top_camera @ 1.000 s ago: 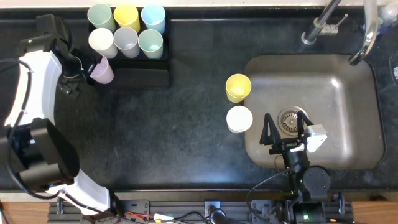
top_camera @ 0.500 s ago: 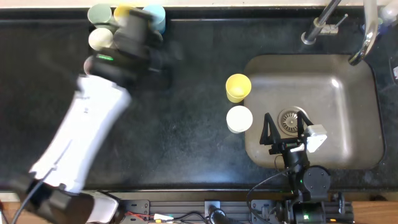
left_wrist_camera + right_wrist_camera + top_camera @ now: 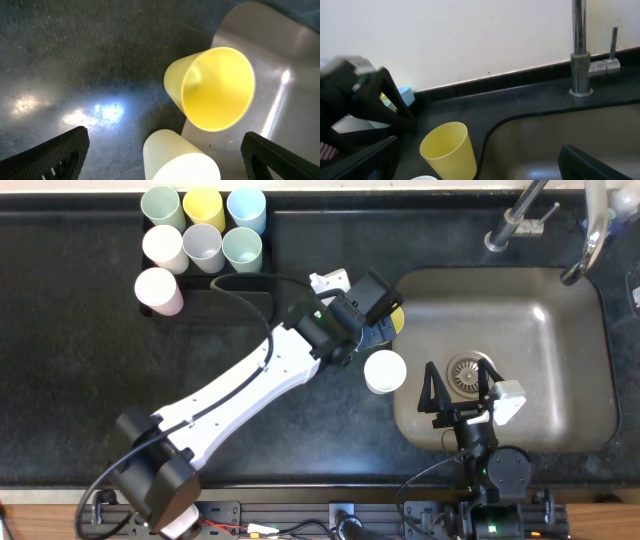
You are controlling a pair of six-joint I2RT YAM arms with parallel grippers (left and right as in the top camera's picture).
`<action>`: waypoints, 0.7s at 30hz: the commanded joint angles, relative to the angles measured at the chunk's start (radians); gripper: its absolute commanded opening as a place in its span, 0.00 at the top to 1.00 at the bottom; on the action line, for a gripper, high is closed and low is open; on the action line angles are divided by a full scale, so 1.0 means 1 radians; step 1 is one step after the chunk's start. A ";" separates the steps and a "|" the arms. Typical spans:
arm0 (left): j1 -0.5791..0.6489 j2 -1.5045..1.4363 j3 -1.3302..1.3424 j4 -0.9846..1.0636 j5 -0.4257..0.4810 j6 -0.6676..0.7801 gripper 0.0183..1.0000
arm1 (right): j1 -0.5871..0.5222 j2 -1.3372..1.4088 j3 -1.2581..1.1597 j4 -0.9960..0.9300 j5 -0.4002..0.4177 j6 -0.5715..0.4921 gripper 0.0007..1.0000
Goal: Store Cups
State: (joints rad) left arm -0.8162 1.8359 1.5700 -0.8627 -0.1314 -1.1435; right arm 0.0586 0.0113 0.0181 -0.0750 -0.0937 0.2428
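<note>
A yellow cup (image 3: 396, 320) (image 3: 215, 87) (image 3: 447, 147) stands on the dark counter at the sink's left rim, with a white cup (image 3: 385, 370) (image 3: 175, 160) just in front of it. My left gripper (image 3: 372, 302) (image 3: 165, 145) hovers open above the two, fingers spread wide with nothing between them. A pale pink cup (image 3: 158, 290) stands upright in the black rack (image 3: 240, 292), which holds several cups. My right gripper (image 3: 457, 388) (image 3: 480, 160) hangs open over the sink, holding nothing.
The steel sink (image 3: 560, 330) fills the right side, with a faucet (image 3: 520, 220) (image 3: 579, 50) behind it. The left arm's white link stretches diagonally across the counter's middle. A wall runs along the counter's back.
The left gripper let go of the pink cup in the rack and swung right across the counter to above the yellow cup. The right arm has not moved.
</note>
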 commanded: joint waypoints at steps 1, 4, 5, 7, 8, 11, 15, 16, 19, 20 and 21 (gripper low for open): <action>0.008 0.052 -0.001 0.010 0.047 -0.044 0.00 | -0.006 -0.007 -0.013 0.006 -0.003 0.005 0.00; 0.016 0.074 -0.001 0.034 0.063 -0.043 0.02 | -0.006 -0.007 -0.013 0.006 -0.003 0.005 0.00; 0.020 0.082 -0.001 0.040 0.070 -0.043 0.02 | -0.006 -0.007 -0.013 0.006 -0.003 0.005 0.00; 0.029 0.096 -0.001 0.050 0.087 -0.043 0.03 | -0.006 -0.007 -0.013 0.006 -0.003 0.005 0.00; 0.032 0.101 -0.001 0.050 0.094 -0.043 0.04 | -0.006 -0.007 -0.013 0.006 -0.002 0.005 0.00; 0.043 0.111 -0.001 0.050 0.093 -0.043 0.03 | -0.006 -0.007 -0.013 0.006 -0.003 0.005 0.00; 0.064 0.116 -0.001 0.055 0.093 -0.043 0.05 | -0.006 -0.007 -0.013 0.006 -0.003 0.005 0.00; 0.069 0.118 -0.001 0.058 0.093 -0.043 0.07 | -0.006 -0.007 -0.013 0.006 -0.003 0.005 0.00; 0.082 0.128 -0.001 0.078 0.094 -0.035 0.10 | -0.006 -0.007 -0.013 0.006 -0.003 0.005 0.00; 0.084 0.130 -0.001 0.085 0.094 -0.035 0.11 | -0.006 -0.007 -0.013 0.006 -0.003 0.005 0.00; 0.084 0.135 -0.001 0.089 0.096 -0.035 0.11 | -0.006 -0.007 -0.013 0.006 -0.003 0.005 0.00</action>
State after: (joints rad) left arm -0.7383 1.9434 1.5700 -0.7803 -0.0406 -1.1767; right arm 0.0586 0.0109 0.0181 -0.0750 -0.0937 0.2424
